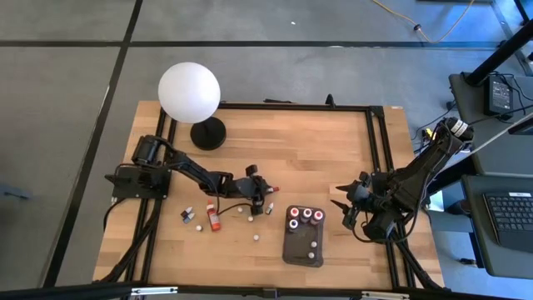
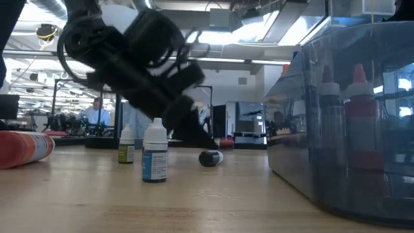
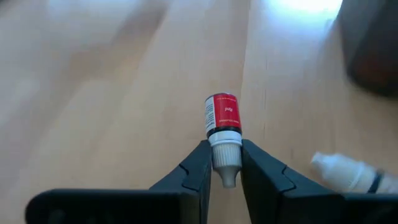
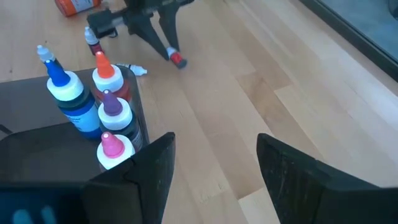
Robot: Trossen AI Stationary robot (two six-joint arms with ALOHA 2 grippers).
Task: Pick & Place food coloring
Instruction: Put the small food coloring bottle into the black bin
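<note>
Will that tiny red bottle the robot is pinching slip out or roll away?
It might slip: the left gripper pinches the red bottle only at its narrow white cap end, so most of the bottle sticks out past the fingers. It looks small and probably light, so lifting should be easy. It is round, so if dropped on the wooden table it would likely roll.

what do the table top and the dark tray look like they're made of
Pale wooden table top: wood, matte, judging by plank seams and grain. Dark grey rounded rectangular tray: probably plastic, smooth and slightly see-through, since the bottles inside show through its wall in the low view.
</note>
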